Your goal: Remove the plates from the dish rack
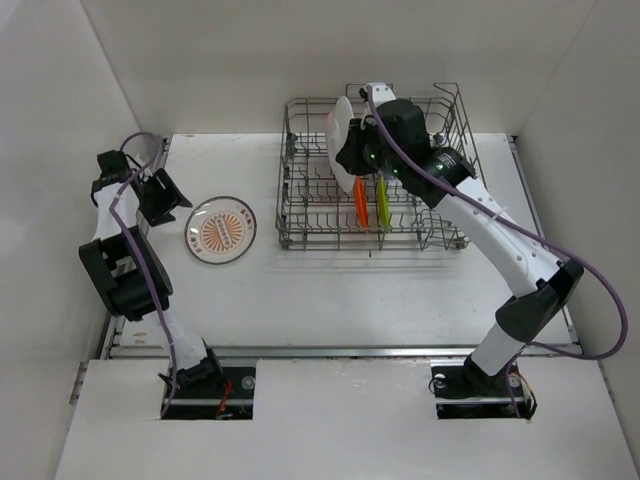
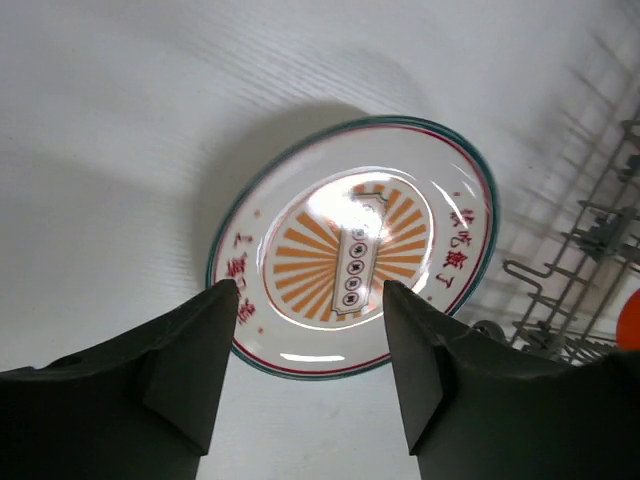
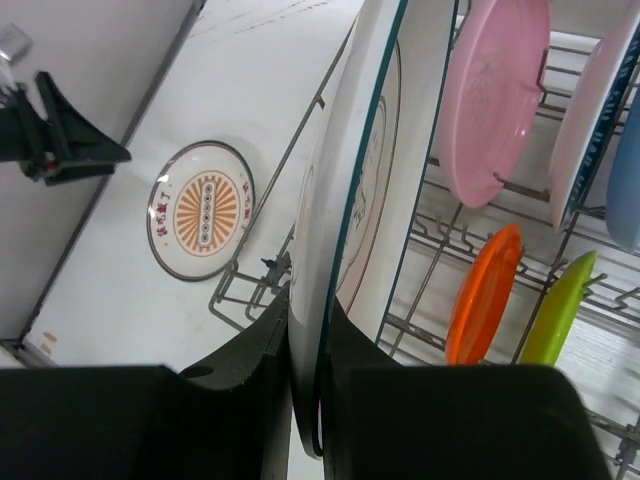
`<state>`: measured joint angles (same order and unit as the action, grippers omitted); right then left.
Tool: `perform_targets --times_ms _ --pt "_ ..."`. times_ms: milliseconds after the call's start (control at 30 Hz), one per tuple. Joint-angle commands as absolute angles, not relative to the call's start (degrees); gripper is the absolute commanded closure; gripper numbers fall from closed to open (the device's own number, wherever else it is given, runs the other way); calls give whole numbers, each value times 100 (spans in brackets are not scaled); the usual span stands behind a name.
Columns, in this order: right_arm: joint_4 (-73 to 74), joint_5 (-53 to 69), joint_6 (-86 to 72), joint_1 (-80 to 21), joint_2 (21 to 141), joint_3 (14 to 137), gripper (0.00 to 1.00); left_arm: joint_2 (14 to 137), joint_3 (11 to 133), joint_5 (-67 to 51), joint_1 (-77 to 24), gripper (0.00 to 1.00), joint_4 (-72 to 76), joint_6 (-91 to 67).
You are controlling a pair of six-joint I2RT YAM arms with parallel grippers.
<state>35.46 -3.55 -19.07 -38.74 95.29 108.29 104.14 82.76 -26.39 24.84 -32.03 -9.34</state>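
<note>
Nearest the lens in the right wrist view, the right gripper (image 3: 305, 330) is seen clamped on the rim of a white plate (image 3: 345, 180) with a thin dark edge; the plate is held upright on edge over the left part of the dish rack (image 3: 425, 335); whether it rests among the tines cannot be told. Beside it in the rack a pink plate (image 3: 495, 95), a small orange plate (image 3: 482, 295) and a small lime green plate (image 3: 558, 310) are stood on edge. The left gripper (image 2: 308, 290) is held with its fingers spread and nothing between them, above a patterned plate (image 2: 350, 245) with a green rim; that plate is laid flat on the table (image 1: 350, 300), left of the rack and apart from it.
</note>
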Motion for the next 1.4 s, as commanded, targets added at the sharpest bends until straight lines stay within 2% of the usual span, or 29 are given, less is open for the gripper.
perform_targets --times_ms 0,67,100,133,167,233,333,400,467,567,733,867,967,1033,1067,1167,1200,1333,1367 --pt "3199 -554 -1627 -4033 9256 11101 100 9451 8910 -2987 2426 42 -3532 -739" --pt "3146 -702 -1293 -4462 9124 10891 100 9247 9209 -3434 2347 36 -3971 -433" --pt "3146 -938 -1118 -4674 9062 10890 100 9124 9411 -3706 2347 26 -4190 -318" --pt "3207 -1802 -725 -5198 9001 10820 100 9123 9935 -4431 2190 21 -4741 -99" --pt "3269 -2393 -521 -5203 9000 10819 100 9123 10245 -4830 2136 15 -5033 -97" --pt "3270 -3702 -38 -6053 9096 10513 100 9254 11113 -5517 1865 0 -5561 157" --pt "2359 -6427 1358 -6872 9551 9618 100 9308 11574 -5591 1417 0 -6125 220" --pt "915 -7797 2965 -7039 9903 9055 100 9308 11575 -5353 1021 0 -6126 220" --pt "659 -8033 3453 -7180 10378 8728 100 9308 11575 -5292 792 0 -6074 220" --pt "659 -8034 3270 -7549 10669 8806 100 9360 11575 -5002 590 0 -6021 220" --pt "659 -8085 3138 -7857 11363 9394 100 9571 11646 -3387 -395 0 -6599 975" --pt "659 -8218 3138 -7910 11768 9536 100 9624 11067 -3103 -588 2 -6653 1300" --pt "659 -8271 2997 -7963 11900 9475 100 9685 10636 -3050 -729 8 -6584 1424" --pt "659 -8271 2909 -8024 11900 9422 100 9738 10521 -3050 -799 15 -6583 1477" --pt "659 -8271 2857 -8024 11900 9422 100 9808 10521 -3050 -800 27 -6583 1477" --pt "712 -8271 2804 -8024 11900 9422 100 9870 10521 -3172 -853 43 -6644 1477" --pt "712 -8271 2804 -8024 11900 9422 100 9931 10521 -3312 -853 54 -6758 1546" --pt "712 -8271 2672 -8024 11900 9422 100 10124 10660 -3629 -853 75 -7249 1809" --pt "712 -8271 2672 -8024 11900 9422 100 10177 10713 -3630 -853 88 -7347 1863"
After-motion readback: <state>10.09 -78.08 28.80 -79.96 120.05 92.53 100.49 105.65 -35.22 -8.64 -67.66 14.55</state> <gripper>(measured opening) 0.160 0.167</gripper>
